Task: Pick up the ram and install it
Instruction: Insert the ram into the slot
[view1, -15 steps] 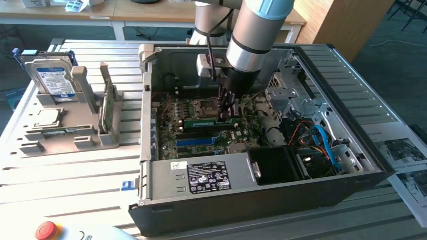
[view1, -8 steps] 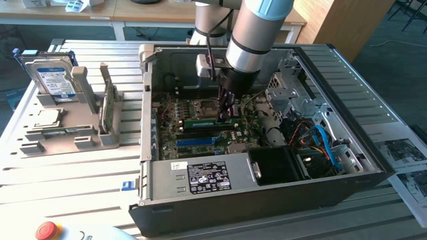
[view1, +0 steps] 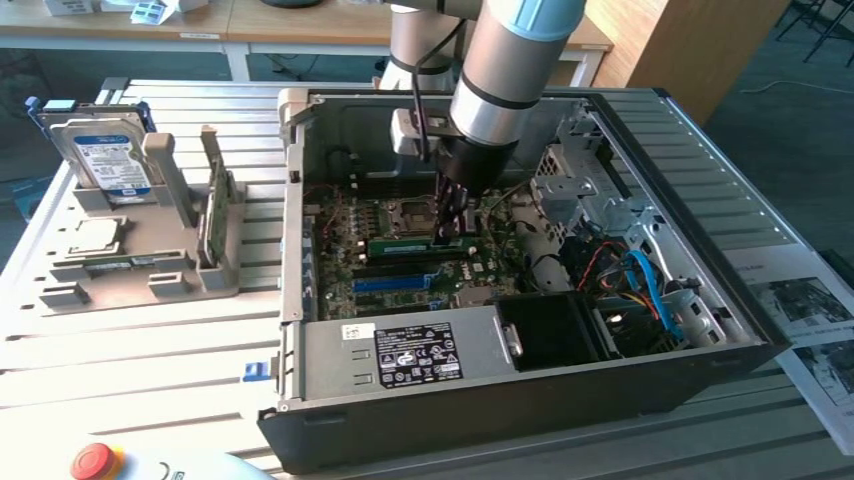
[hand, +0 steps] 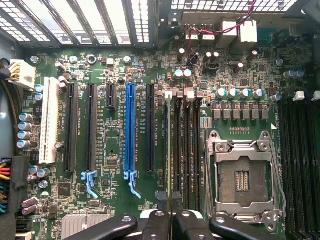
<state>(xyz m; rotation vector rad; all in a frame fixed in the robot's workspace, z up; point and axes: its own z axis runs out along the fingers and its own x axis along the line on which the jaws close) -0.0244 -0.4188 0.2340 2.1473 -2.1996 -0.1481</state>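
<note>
motherboard (hand: 114, 131) beneath gripper (view1: 451, 230) with ram (view1: 416, 243)

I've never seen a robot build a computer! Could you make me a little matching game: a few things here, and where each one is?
Things:
1. ram
2. hard drive
3. red button
4. blue slot

Places:
A. upright in the grey rack, outside the case
B. on the motherboard, between black slots
C. in the claw, inside the case
D. the exterior view's bottom left corner

Pairs: 1-C, 2-A, 3-D, 4-B
</note>
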